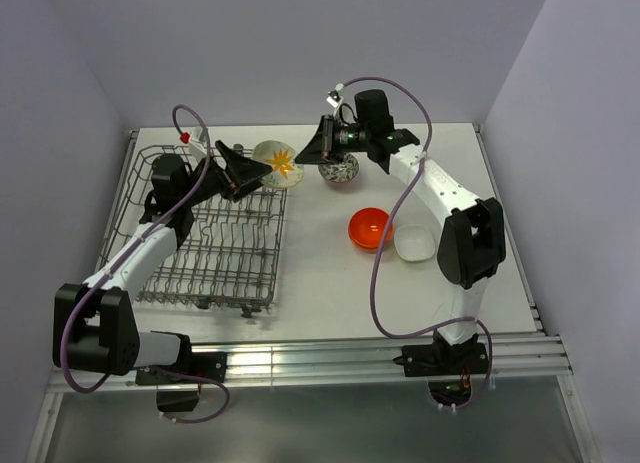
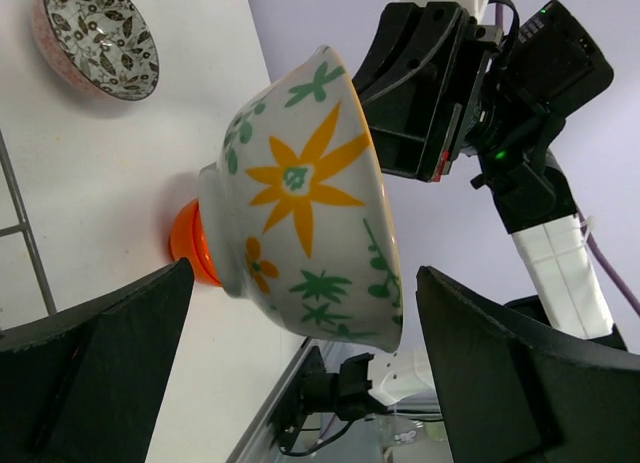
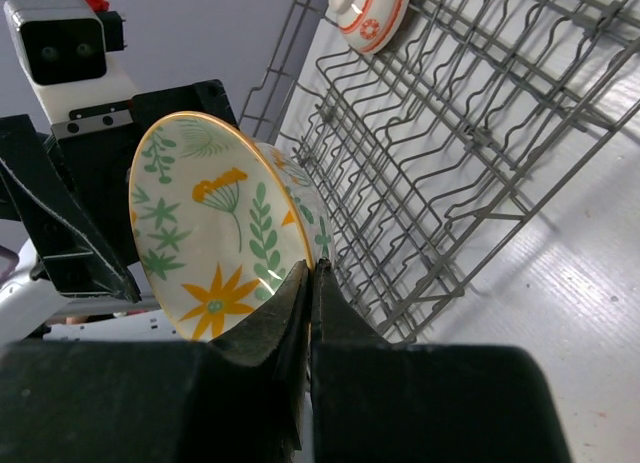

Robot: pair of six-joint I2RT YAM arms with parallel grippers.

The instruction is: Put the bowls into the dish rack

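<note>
Bowl (image 1: 277,164) held above white table (image 1: 320,283), pale lilac walls (image 1: 300,53) around.

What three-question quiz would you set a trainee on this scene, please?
1. True or false: the left tool is shut on the floral bowl.
2. Which tool pinches the floral bowl's rim? A: left. B: right. C: neither.
3. Fill in: the orange bowl has as its nearest neighbour a plain ___ bowl.

Key: 1 false, its fingers stand open on either side of the bowl; 2 B, the right tool; 3 the white bowl.
</note>
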